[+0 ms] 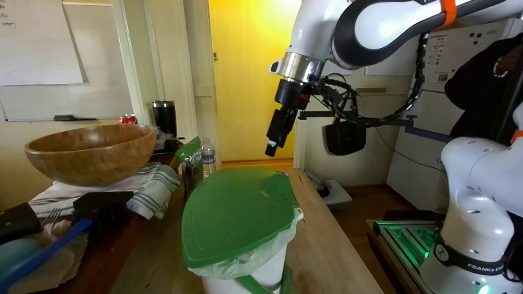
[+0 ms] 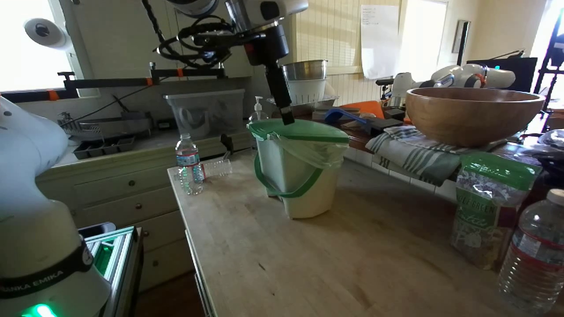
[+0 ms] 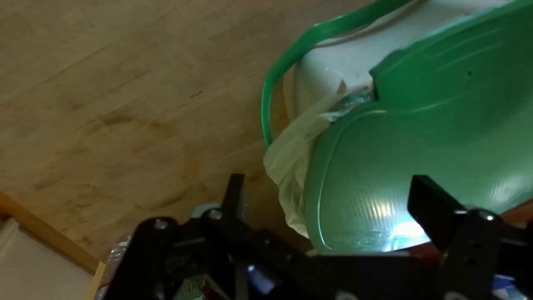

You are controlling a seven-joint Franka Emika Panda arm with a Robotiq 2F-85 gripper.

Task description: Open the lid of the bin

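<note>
The bright green lid [image 1: 239,212] lies flat over the top of the white bin [image 1: 267,267] in both exterior views, as the lid [image 2: 304,130] and bin [image 2: 310,204] show. A pale bag liner [image 2: 315,152] hangs out under the lid's rim. The green handle [image 2: 304,187] hangs down the bin's side. My gripper [image 1: 271,150] points down above the lid, with a gap between them; it also shows in an exterior view [image 2: 287,116]. In the wrist view its fingers [image 3: 328,179] are wide apart with nothing held, and the lid [image 3: 399,154] lies below them. The bin's label does not show.
A wooden bowl [image 2: 473,116] stands on a striped towel [image 2: 418,149] beside the wooden counter [image 2: 282,268]. A bag of greens [image 2: 489,211] and a water bottle [image 2: 535,255] stand near one side. Another bottle [image 2: 188,163] stands near the counter's edge, beside a lying bottle [image 2: 217,168].
</note>
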